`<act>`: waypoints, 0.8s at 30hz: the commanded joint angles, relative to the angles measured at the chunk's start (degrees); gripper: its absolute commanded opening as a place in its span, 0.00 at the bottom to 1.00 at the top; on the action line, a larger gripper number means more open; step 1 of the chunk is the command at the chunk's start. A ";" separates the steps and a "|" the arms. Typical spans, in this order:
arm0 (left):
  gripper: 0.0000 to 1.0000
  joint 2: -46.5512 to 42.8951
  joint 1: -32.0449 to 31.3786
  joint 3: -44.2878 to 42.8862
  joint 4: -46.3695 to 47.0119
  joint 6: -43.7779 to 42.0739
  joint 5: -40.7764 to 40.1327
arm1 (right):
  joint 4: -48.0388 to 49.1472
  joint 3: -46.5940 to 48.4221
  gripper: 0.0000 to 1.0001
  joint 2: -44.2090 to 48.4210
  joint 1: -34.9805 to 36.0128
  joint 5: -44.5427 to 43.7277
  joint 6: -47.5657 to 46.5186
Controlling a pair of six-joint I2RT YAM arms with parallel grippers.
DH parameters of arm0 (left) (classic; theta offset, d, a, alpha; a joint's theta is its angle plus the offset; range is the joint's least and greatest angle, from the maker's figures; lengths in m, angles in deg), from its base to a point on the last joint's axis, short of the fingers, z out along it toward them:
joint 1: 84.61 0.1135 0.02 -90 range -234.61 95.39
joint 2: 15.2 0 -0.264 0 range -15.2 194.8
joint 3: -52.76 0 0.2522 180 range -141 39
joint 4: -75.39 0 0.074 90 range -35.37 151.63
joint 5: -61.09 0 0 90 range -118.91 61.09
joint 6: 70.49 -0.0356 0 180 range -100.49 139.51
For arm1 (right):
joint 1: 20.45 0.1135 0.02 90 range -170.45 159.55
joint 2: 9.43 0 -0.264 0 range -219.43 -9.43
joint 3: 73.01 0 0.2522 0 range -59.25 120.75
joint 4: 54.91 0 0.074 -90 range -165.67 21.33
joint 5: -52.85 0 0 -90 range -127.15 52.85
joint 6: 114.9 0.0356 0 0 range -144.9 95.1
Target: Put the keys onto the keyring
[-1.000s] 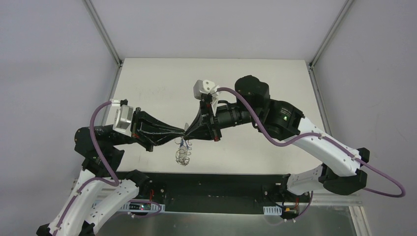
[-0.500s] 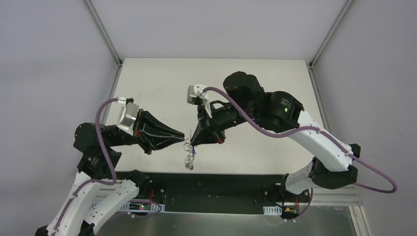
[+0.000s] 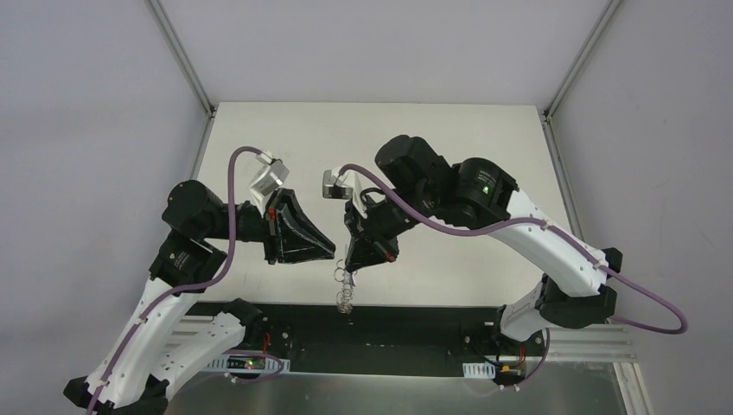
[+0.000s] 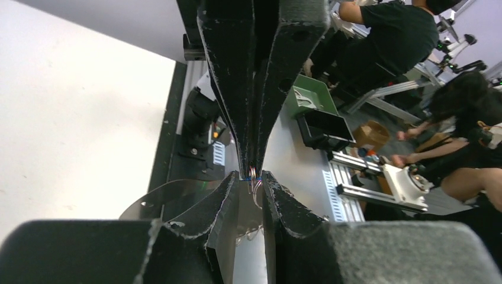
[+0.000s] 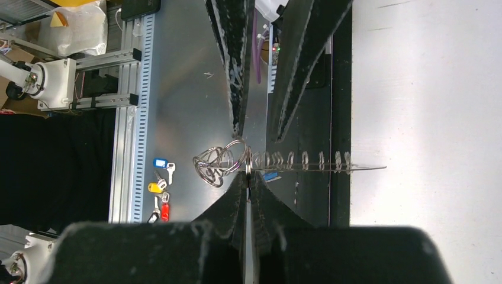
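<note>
Overhead view: two black-and-white robot arms met low in the middle of the frame, above the near edge of a pale table (image 3: 285,138). The right gripper (image 3: 350,261) pointed downward, its fingers pressed together on the top of the keyring (image 3: 344,290). The keyring was a thin silvery wire ring that hung below the gripper in a small tangle of loops, off the table. The left gripper (image 3: 327,252) sat just to the left of it, close but apart.

Right wrist view: the right gripper was pinched tight on the wire at the centre of the frame. From that spot a knot of loops bulged to the left and a row of small loops ran off to the right. The left gripper reached in from the top, its fingers spread apart and holding nothing, tips just above the keyring. A blue sliver (image 5: 270,176) showed just under the row of loops; what it was could not be told. Far behind, at the left of the frame, a blue key (image 5: 161,163), a yellow key (image 5: 155,187) and a red key (image 5: 164,210) lay on a metal sheet (image 5: 189,89), well apart from the keyring.

Left wrist view: the left gripper's own fingers stood parted on either side of the right gripper's closed tip.
</note>
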 commanded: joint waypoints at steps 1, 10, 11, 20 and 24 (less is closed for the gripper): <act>0.19 1.10 -0.50 -0.21 -0.37 4.08 4.01 | 0.02 1.73 0.00 -0.43 -0.07 1.45 1.73; 0.19 2.09 -0.47 2.18 -0.35 5.60 6.08 | 3.05 0.43 0.00 -1.66 -1.07 3.10 3.68; 0.18 2.16 -0.47 2.44 -0.39 5.72 6.45 | 3.16 0.70 0.00 -1.93 -1.14 3.30 3.94; 0.18 1.80 -0.48 3.21 -1.17 4.89 6.95 | 3.78 1.44 0.00 -3.74 -1.42 4.52 4.61; 0.14 2.14 -0.52 3.10 -1.91 4.22 7.37 | 3.75 1.32 0.00 -3.76 -1.45 4.53 4.60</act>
